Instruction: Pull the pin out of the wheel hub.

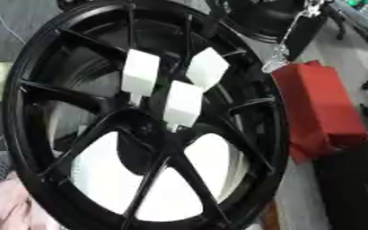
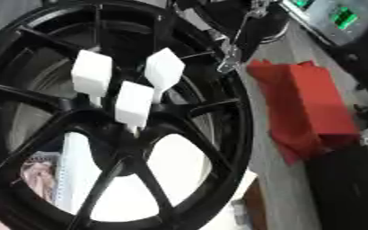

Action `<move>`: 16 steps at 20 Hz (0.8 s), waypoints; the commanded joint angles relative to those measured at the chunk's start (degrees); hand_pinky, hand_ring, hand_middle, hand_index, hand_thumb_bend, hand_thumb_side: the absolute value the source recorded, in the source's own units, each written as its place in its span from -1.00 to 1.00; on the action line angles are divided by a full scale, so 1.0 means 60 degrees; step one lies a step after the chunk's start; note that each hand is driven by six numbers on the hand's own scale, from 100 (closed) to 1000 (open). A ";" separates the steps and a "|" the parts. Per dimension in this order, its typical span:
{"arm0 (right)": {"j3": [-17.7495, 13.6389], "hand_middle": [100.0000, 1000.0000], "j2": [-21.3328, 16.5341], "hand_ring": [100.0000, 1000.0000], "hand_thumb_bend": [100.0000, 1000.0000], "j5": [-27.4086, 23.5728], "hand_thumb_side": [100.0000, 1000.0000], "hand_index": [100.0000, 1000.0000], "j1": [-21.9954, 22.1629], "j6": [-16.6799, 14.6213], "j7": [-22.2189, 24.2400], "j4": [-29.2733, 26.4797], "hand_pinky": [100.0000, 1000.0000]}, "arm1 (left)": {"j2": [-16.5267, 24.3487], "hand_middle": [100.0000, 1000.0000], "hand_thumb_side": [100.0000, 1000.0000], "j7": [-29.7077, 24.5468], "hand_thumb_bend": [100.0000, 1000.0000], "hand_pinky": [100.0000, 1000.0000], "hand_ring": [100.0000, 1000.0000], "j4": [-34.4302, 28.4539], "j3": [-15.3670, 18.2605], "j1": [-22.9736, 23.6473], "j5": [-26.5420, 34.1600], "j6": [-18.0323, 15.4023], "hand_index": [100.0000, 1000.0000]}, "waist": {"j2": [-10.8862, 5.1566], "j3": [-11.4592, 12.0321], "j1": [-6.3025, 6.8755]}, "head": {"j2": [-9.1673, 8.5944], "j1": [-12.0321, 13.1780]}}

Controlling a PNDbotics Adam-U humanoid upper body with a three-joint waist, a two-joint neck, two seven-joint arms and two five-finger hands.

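Note:
A large black wheel hub fills most of both views, standing tilted with its spokes meeting near the centre. Three pins with white block-shaped heads stick out of the hub's middle: one at the upper left, one at the upper right, and one lower between them. Their thin stems run down into the hub. My right hand shows at the top in both views, and nothing touches the pins.
A red box leans just right of the wheel's rim. Above it, my right gripper with its silver fingers reaches in from the top. A device with green lights sits at the far right. Pink cloth lies at the lower left.

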 commanded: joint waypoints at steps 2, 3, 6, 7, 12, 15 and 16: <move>-0.0019 0.36 -0.0110 0.60 0.05 -0.0224 -0.97 0.64 -0.0227 -0.0214 0.0528 -0.0077 0.73 | 0.0224 0.07 0.46 -0.0035 -1.00 0.79 -0.14 -0.0144 -0.0014 -0.0089 0.0035 -0.0016 0.47 | -0.0177 0.0005 0.0083 | -0.0108 -0.0085; 0.0000 0.36 -0.0082 0.60 0.05 -0.0249 -0.97 0.64 -0.0248 -0.0171 0.0547 -0.0071 0.73 | 0.0223 0.07 0.46 -0.0033 -1.00 0.79 -0.14 -0.0144 -0.0014 -0.0099 0.0044 -0.0014 0.47 | -0.0185 0.0007 0.0083 | -0.0101 -0.0103; 0.0033 0.35 0.0010 0.60 0.04 -0.0288 -0.97 0.64 -0.0325 -0.0084 0.0523 -0.0036 0.73 | 0.0226 0.07 0.46 -0.0039 -1.00 0.79 -0.14 -0.0144 -0.0024 -0.0131 0.0076 -0.0010 0.47 | -0.0202 0.0002 0.0088 | -0.0077 -0.0175; 0.0035 0.35 0.0046 0.60 0.04 -0.0292 -0.97 0.64 -0.0355 -0.0062 0.0480 -0.0014 0.73 | 0.0224 0.07 0.46 -0.0042 -1.00 0.79 -0.14 -0.0144 -0.0027 -0.0137 0.0084 -0.0007 0.47 | -0.0206 0.0000 0.0091 | -0.0070 -0.0205; 0.0088 0.35 0.0191 0.60 0.04 -0.0203 -0.97 0.64 -0.0461 0.0045 0.0282 0.0095 0.73 | 0.0209 0.07 0.46 -0.0052 -1.00 0.79 -0.15 -0.0144 -0.0035 -0.0160 0.0106 0.0006 0.47 | -0.0210 0.0008 0.0096 | -0.0038 -0.0340; 0.0134 0.35 0.0253 0.60 0.04 -0.0111 -0.97 0.63 -0.0483 0.0096 0.0229 0.0153 0.73 | 0.0203 0.07 0.46 -0.0053 -1.00 0.79 -0.15 -0.0144 -0.0036 -0.0180 0.0115 0.0006 0.47 | -0.0200 0.0017 0.0091 | -0.0012 -0.0396; 0.0150 0.34 0.0271 0.60 0.04 -0.0084 -0.96 0.63 -0.0488 0.0115 0.0215 0.0170 0.73 | 0.0201 0.07 0.46 -0.0052 -1.00 0.79 -0.15 -0.0144 -0.0036 -0.0185 0.0116 0.0009 0.47 | -0.0197 0.0020 0.0086 | -0.0003 -0.0414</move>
